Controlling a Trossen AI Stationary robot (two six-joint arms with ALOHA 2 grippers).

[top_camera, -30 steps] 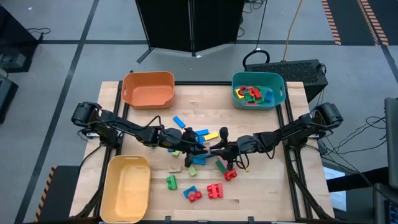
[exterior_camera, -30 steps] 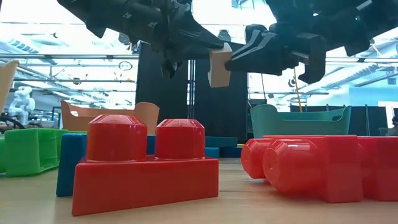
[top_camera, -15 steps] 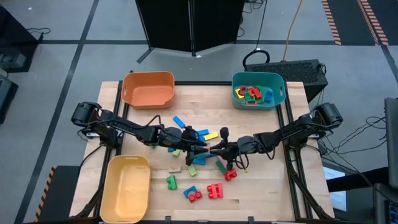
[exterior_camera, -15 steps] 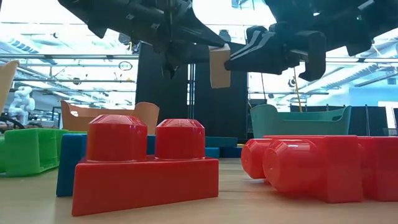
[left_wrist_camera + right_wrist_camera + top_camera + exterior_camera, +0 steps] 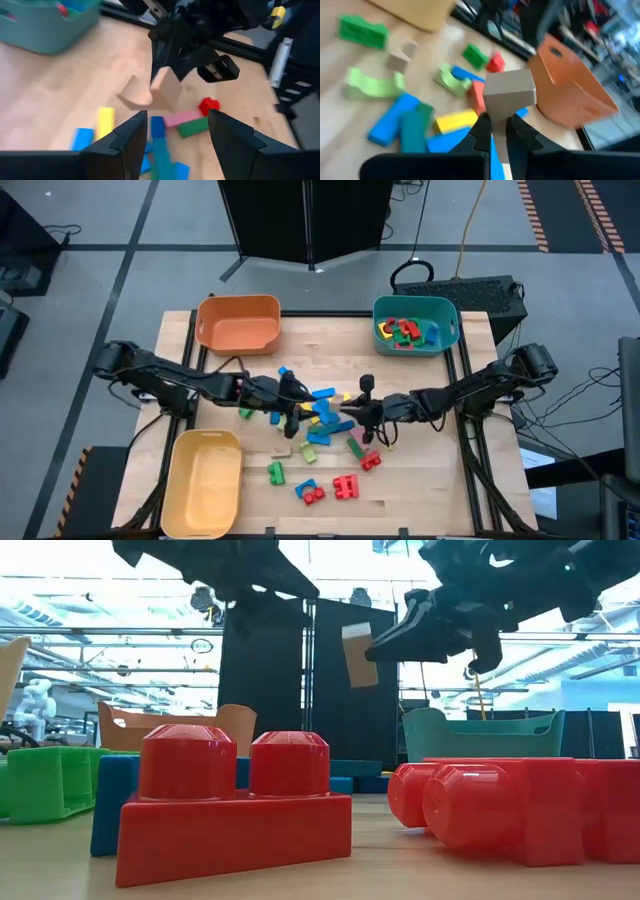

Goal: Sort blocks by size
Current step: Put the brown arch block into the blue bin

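Right gripper (image 5: 498,131) has its fingers pinched on a tan block (image 5: 509,94), and in the low view that tan block (image 5: 359,655) hangs tilted in the air above the table, clamped at the tip of the right gripper (image 5: 385,645). From overhead the right gripper (image 5: 352,409) sits over the middle of the wooden table (image 5: 420,480), right at the edge of the loose pile of blocks (image 5: 318,412).

Left gripper (image 5: 177,131) shows its two dark fingers spread apart with nothing between them; the tan block (image 5: 167,90) is beyond its fingertips, held by the other arm. Overhead, the left gripper (image 5: 290,402) is just on the orange-bin side of the pile, close to the right gripper but not touching it.

Working outward from the pile: blue, yellow, green and pink pieces are scattered together mid-table. Nearer the front edge than the pile lie a green block (image 5: 275,472), and two red studded bricks (image 5: 331,489) side by side. Those red bricks (image 5: 235,802) fill the foreground of the low view, with a green block (image 5: 48,780) beside them.

Farther out, the teal bin (image 5: 416,325) stands at the back of the table on the right arm's side of the pile, with red, green, blue and yellow blocks inside. The orange bin (image 5: 238,323) is at the back on the left arm's side, no blocks visible in it. The yellow bin (image 5: 203,483) is at the front corner on the left arm's side.
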